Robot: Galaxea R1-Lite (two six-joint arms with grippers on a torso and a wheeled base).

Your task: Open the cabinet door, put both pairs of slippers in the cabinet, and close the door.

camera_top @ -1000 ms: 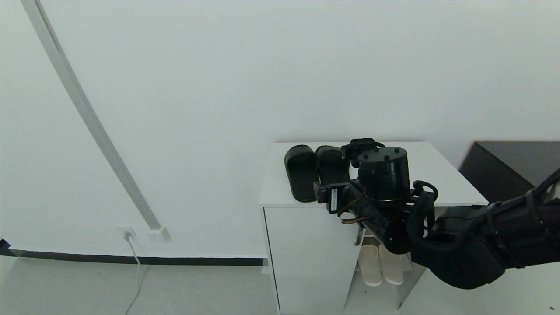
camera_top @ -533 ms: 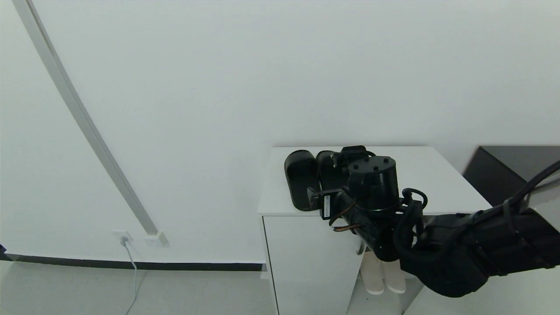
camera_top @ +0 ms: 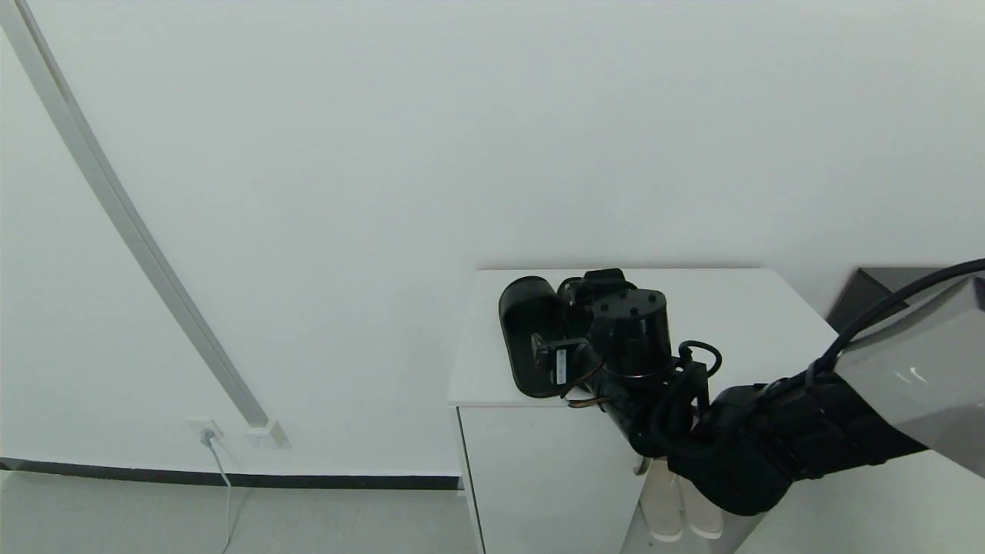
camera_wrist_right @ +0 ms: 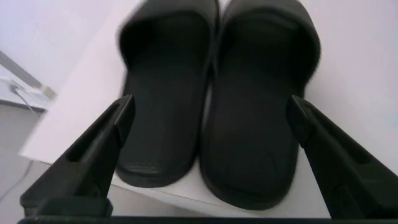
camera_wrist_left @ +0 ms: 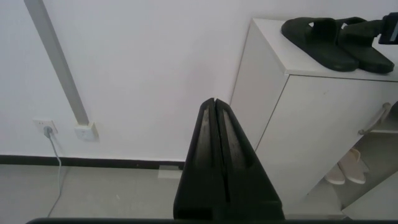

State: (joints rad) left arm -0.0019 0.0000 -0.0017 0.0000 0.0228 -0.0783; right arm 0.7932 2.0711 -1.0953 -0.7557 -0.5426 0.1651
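Right tool (camera_wrist_right: 211, 111) is spread wide open, with the black slippers (camera_wrist_right: 261, 118) sitting side by side on the cabinet (camera_top: 539, 462) top right in front of it. Beige slippers (camera_top: 683, 512) are down inside the cabinet, below that tool. Left tool (camera_wrist_left: 214, 109) is pressed shut, finger against finger, well off to the side.

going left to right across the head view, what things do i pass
white wall socket with plugged-in cable → pair of black rubber slippers → pair of cream slippers → dark furniture corner
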